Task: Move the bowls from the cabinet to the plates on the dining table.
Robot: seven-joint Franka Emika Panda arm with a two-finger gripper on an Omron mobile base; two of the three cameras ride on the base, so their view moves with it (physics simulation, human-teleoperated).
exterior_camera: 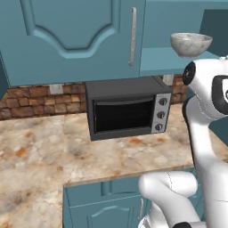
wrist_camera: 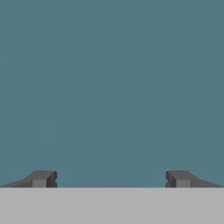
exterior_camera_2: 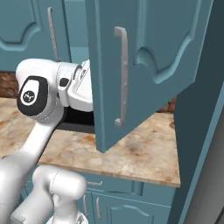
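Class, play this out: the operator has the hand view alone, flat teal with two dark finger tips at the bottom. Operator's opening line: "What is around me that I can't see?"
Observer: In the left base view, a grey-white marbled bowl sits on the open cabinet's teal shelf.
Operator: Anything below it?
Observer: A dark toaster oven stands on the stone counter.
Operator: Is a door open?
Observer: Yes, the right base view shows a cabinet door swung out over the counter.

Glossy stone-marbled bowl; matt, seemingly painted cabinet.
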